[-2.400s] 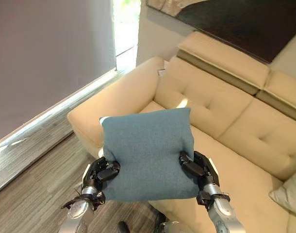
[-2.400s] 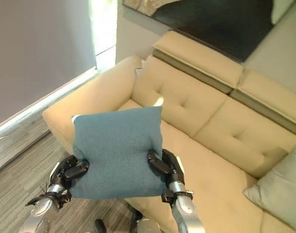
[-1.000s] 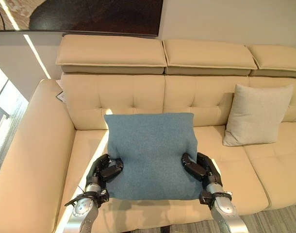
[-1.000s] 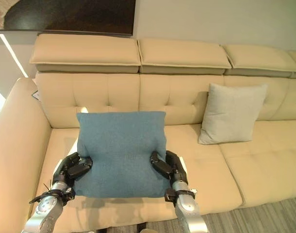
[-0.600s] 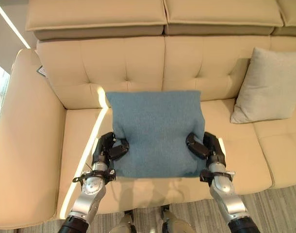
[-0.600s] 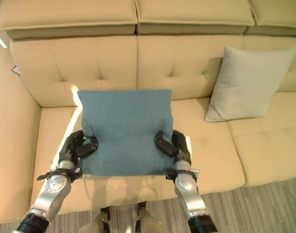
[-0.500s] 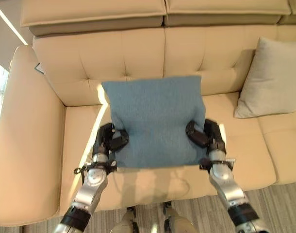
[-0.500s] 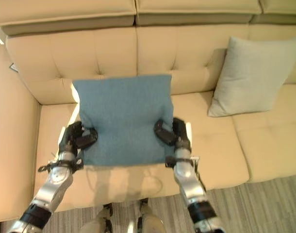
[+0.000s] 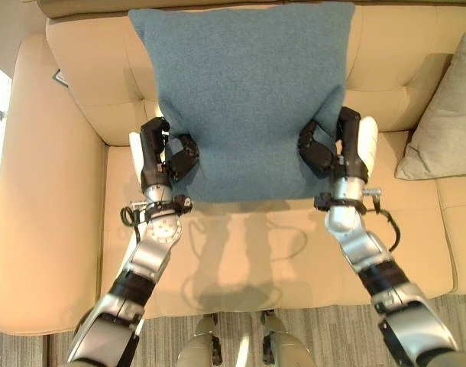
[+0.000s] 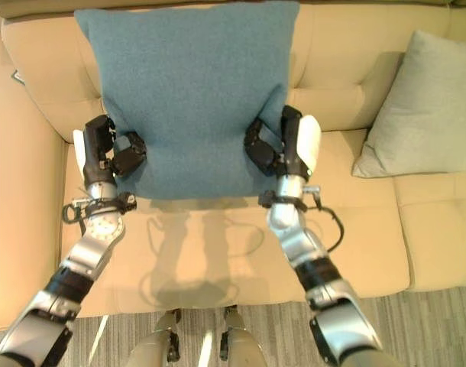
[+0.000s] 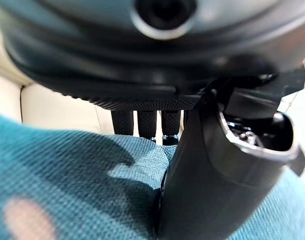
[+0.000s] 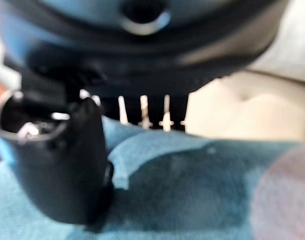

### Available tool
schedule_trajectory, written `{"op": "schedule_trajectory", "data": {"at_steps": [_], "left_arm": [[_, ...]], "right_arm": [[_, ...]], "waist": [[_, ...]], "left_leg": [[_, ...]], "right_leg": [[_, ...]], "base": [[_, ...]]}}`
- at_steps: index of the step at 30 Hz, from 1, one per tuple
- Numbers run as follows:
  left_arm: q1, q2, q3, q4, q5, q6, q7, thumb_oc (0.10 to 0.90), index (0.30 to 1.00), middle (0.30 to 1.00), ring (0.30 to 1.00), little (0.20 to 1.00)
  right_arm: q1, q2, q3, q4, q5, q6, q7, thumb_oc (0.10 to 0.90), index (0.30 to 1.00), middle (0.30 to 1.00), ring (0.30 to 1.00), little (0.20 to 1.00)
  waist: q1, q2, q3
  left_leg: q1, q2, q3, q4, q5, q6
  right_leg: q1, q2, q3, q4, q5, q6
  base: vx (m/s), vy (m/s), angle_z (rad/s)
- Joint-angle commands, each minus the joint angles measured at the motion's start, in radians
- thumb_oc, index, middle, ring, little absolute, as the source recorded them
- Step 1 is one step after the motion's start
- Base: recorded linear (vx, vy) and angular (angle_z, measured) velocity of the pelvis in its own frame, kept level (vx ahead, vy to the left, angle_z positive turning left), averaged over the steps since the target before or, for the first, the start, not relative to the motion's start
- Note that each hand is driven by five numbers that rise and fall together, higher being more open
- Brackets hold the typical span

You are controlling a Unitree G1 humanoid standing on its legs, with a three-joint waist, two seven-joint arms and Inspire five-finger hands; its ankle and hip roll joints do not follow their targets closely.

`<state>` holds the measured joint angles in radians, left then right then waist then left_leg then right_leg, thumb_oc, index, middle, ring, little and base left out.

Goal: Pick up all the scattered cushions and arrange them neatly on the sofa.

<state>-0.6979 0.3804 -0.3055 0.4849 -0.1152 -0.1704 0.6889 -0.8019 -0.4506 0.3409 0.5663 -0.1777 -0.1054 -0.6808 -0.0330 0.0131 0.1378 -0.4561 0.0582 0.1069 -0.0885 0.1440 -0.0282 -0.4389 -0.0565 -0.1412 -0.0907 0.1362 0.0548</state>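
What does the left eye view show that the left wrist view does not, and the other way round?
The left eye view alone takes in the beige sofa, the grey cushion leaning on its backrest, the right hand and the striped floor. The left wrist view alone shows, from close up, the left hand's thumb pressed onto the cloth with the fingers behind it. Both show the blue cushion pinched by the left hand, with pale sofa upholstery behind.
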Motion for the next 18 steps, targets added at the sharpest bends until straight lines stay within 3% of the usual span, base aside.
{"op": "schedule_trajectory", "data": {"at_steps": [1,2,3,9,16,18], "left_arm": [[-0.219,0.044,-0.066,-0.032,0.071,-0.128,0.029,0.400,0.300,0.300,0.300,0.300],[-0.333,0.068,-0.108,0.144,0.011,-0.111,-0.002,0.780,0.869,0.869,0.869,0.869],[-0.375,0.076,-0.126,0.215,-0.016,-0.100,-0.023,0.800,0.900,0.900,0.900,0.900],[-0.513,0.116,-0.186,0.422,-0.077,-0.059,-0.110,0.800,0.900,0.900,0.900,0.900],[-0.454,0.130,-0.167,0.416,-0.077,-0.060,-0.152,0.800,0.900,0.900,0.900,0.900],[-0.370,0.155,-0.135,0.379,-0.058,-0.057,-0.172,0.800,0.900,0.900,0.900,0.900]], "right_arm": [[-0.163,0.020,-0.013,-0.026,0.032,-0.079,-0.064,0.585,0.578,0.578,0.578,0.578],[-0.276,0.032,0.033,0.162,0.204,-0.084,0.007,0.800,0.900,0.900,0.900,0.900],[-0.309,0.022,0.060,0.215,0.240,-0.073,0.044,0.800,0.900,0.900,0.900,0.900],[-0.383,0.008,0.138,0.312,0.308,-0.035,0.152,0.800,0.900,0.900,0.900,0.900],[-0.338,0.002,0.164,0.282,0.280,-0.041,0.214,0.800,0.900,0.900,0.900,0.900],[-0.275,-0.010,0.136,0.226,0.273,-0.048,0.227,0.800,0.900,0.900,0.900,0.900]], "waist": [[0.015,-0.061,-0.042],[0.019,-0.064,-0.024],[0.019,-0.067,-0.019],[0.012,-0.070,0.019],[0.011,-0.072,0.025],[0.008,-0.071,0.019]], "left_leg": [[0.009,-0.021,-0.028,0.001,-0.051,-0.037],[-0.012,-0.023,-0.032,0.001,-0.039,-0.043],[-0.020,-0.024,-0.033,0.001,-0.035,-0.045],[-0.050,-0.026,-0.041,0.001,-0.016,-0.053],[-0.039,-0.024,-0.033,0.001,-0.016,-0.055],[-0.018,-0.022,-0.025,0.001,-0.022,-0.056]], "right_leg": [[-0.011,-0.009,0.037,0.003,-0.025,0.093],[-0.033,-0.010,0.035,0.003,-0.014,0.095],[-0.039,-0.010,0.034,0.003,-0.009,0.095],[-0.069,-0.007,0.026,0.003,0.007,0.101],[-0.065,-0.006,0.029,0.003,0.006,0.100],[-0.046,-0.007,0.029,0.003,0.000,0.099]], "base": [[-0.09,-0.009,0.10],[-0.10,-0.023,0.09],[-0.10,-0.023,0.06],[-0.06,-0.020,0.07],[-0.02,0.006,0.02],[0.00,0.020,0.31]]}}
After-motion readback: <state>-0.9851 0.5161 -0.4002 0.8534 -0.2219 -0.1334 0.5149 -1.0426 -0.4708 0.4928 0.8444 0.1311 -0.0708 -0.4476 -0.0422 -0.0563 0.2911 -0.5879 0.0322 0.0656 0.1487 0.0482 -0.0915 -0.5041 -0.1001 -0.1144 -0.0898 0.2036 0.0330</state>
